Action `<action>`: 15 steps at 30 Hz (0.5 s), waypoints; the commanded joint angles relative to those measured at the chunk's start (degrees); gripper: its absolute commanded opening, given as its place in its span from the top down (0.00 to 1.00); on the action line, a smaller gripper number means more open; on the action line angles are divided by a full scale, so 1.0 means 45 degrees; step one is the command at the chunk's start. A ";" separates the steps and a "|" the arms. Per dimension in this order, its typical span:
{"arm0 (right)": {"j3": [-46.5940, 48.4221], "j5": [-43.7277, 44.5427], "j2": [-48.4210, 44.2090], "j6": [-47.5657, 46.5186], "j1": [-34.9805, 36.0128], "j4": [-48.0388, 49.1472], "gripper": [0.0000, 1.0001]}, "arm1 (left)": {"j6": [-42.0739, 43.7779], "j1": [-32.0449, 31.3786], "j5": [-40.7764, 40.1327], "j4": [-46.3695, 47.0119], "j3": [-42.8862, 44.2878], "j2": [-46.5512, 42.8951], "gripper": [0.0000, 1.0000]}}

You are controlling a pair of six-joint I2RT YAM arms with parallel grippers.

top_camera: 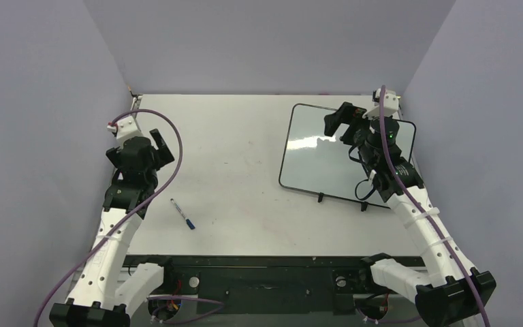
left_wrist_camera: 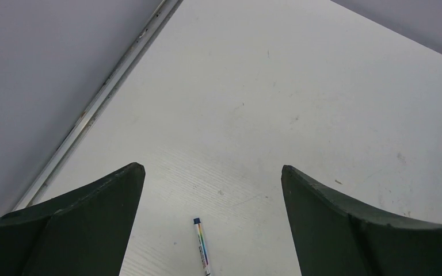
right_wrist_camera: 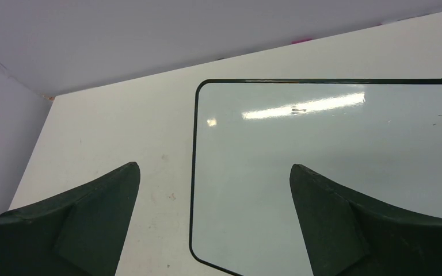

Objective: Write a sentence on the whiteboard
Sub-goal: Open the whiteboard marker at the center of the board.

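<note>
Marker is lying on the table, long axis running far-left to near-right, just nearward of the wide-open, empty left gripper, the nearer arm; right gripper is hovering wide open over the blank whiteboard far right.

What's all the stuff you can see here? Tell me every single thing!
whiteboard: one, white with a thin black frame, blank, lying on the table's right side
marker: one, white with blue ends, lying on the table left of the middle
table: one, white, under everything
walls: three, pale purple, around the table
base rail: one, black, along the near edge
cables: two, purple, one along each arm
arms: two, white and black, at the near edge
left gripper: one, black, open, above bare table near the marker
right gripper: one, black, open, above the whiteboard
</note>
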 commanded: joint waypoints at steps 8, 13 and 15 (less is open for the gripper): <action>0.1467 0.0376 0.0349 -0.0268 0.0569 -0.1859 0.01 | -0.0416 0.0199 -0.0409 0.0033 0.0364 0.0357 0.13; 0.1500 0.1392 0.0280 -0.0550 0.0710 -0.2731 0.01 | -0.0346 0.0341 0.0883 -0.0110 0.0535 0.0791 0.16; 0.1392 0.2296 0.0225 -0.0742 0.0672 -0.2975 0.01 | -0.0030 0.0344 0.1926 -0.0060 0.0599 0.1011 0.18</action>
